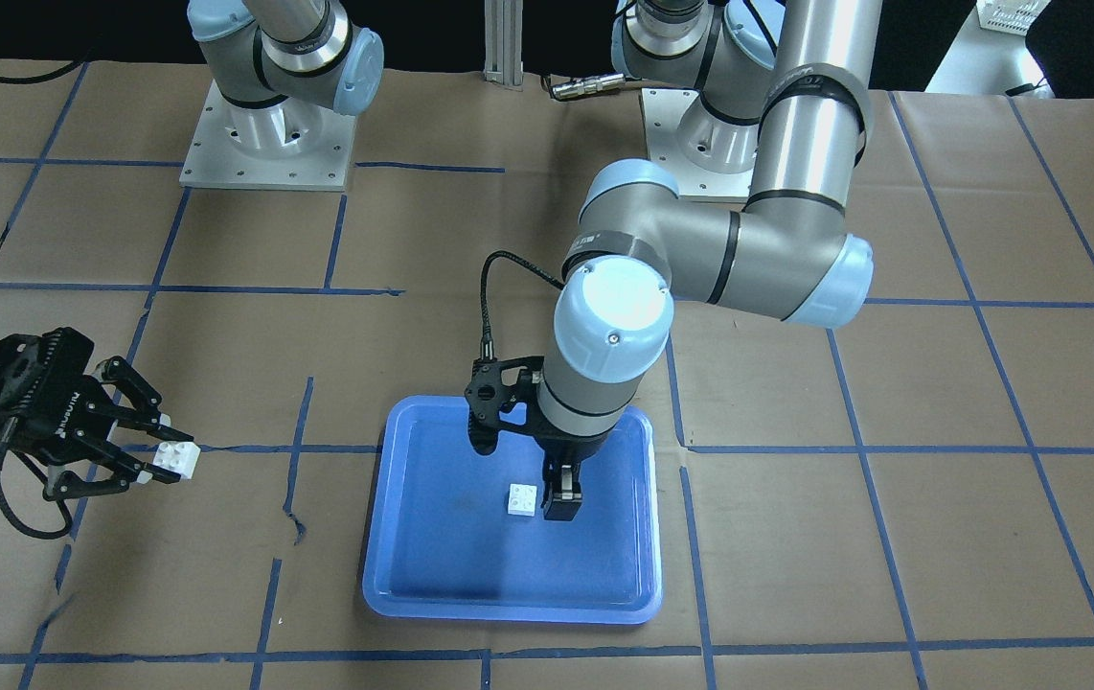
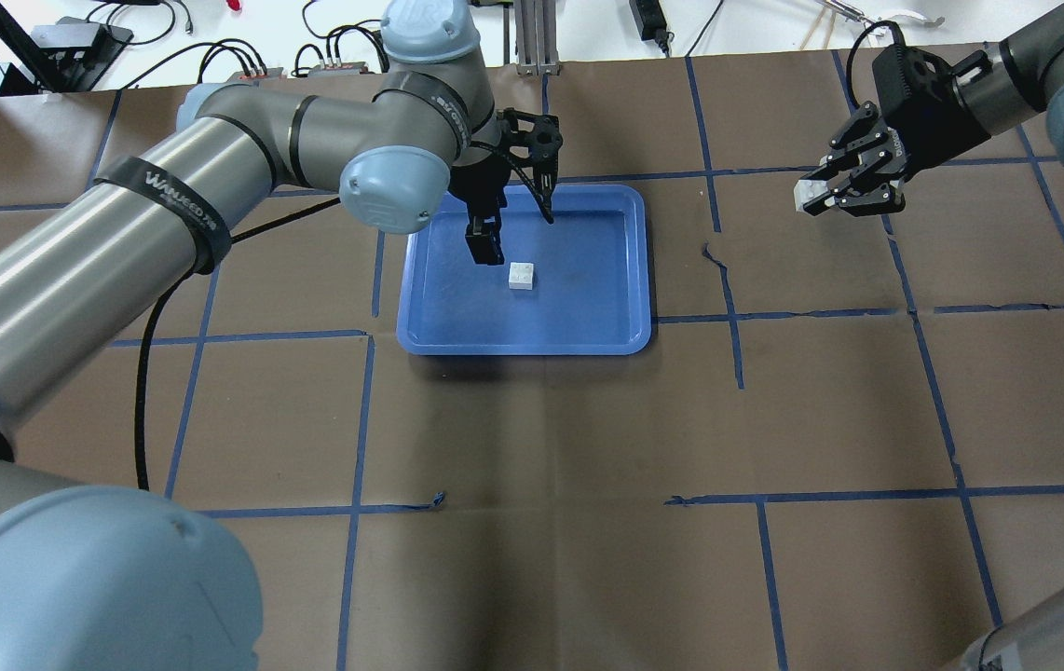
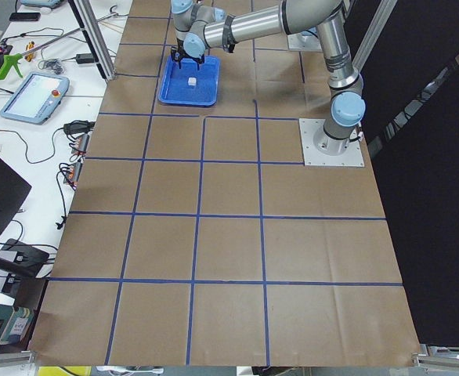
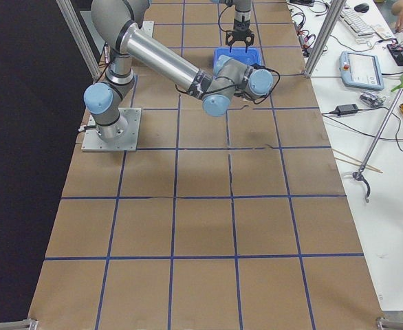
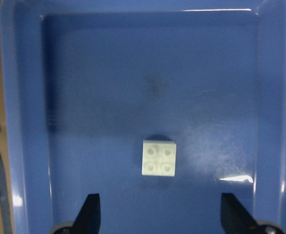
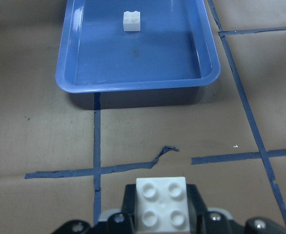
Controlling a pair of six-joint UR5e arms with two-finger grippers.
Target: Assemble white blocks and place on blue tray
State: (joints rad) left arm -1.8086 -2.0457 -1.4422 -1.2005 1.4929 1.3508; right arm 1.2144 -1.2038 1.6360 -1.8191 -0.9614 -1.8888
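The blue tray (image 2: 523, 345) lies on the brown paper, also in the front view (image 1: 509, 613). One white block (image 2: 522, 276) sits studs up near the tray's middle; it shows in the front view (image 1: 522, 499), the left wrist view (image 5: 159, 158) and the right wrist view (image 6: 131, 20). My left gripper (image 1: 561, 496) hangs open and empty above the tray, just beside this block; its fingertips (image 5: 91, 212) frame the view's bottom. My right gripper (image 2: 816, 194) is off to the side of the tray, above the paper, shut on the second white block (image 1: 173, 458), studs visible (image 6: 161, 204).
Blue tape lines grid the brown paper, with a torn bit of tape (image 6: 165, 150) between my right gripper and the tray's rim (image 6: 133, 84). The arm bases (image 1: 264, 144) stand at the robot's side. Side benches hold pendants and cables (image 4: 361, 69).
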